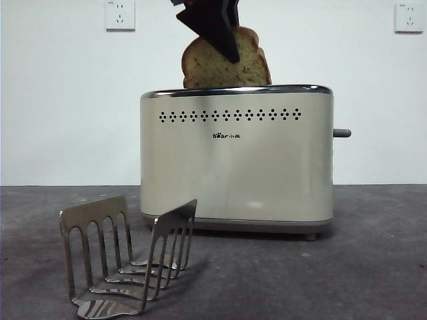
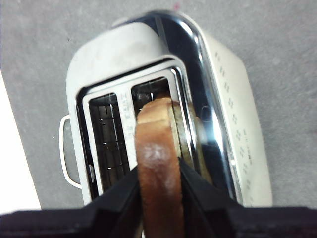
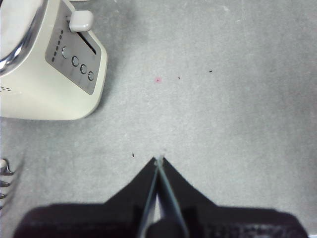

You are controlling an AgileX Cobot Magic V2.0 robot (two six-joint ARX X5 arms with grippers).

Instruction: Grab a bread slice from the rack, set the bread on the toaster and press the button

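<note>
Nearest to my front camera I see the rack (image 1: 127, 257), a small shiny steel piece with upright comb-like dividers on a curved base, sitting empty on the rough dark grey table (image 1: 373, 267). Behind it stands the toaster (image 1: 237, 157), boxy, smooth cream-beige, with a chrome top rim, a row of small dot holes and a logo on its broad face. The button (image 1: 341, 133), a stubby grey lever knob, sticks out sideways from its narrow end.

Above the toaster I have the left gripper (image 1: 223, 40) coming down from the top edge, dark and angular, its jaws clamped on the slice of bread (image 1: 227, 65). The slice has a rounded top, brown crust and speckled greenish-tan crumb. My left wrist camera shows the jaws pressing either side of the crust, with the slice's lower end at one of the two slots; the other slot shows bare wire guides.

The right gripper (image 3: 159, 161) hangs over bare table beside the toaster's control end, its jaws pressed together. White sockets (image 1: 120, 15) sit on the pale wall behind.
</note>
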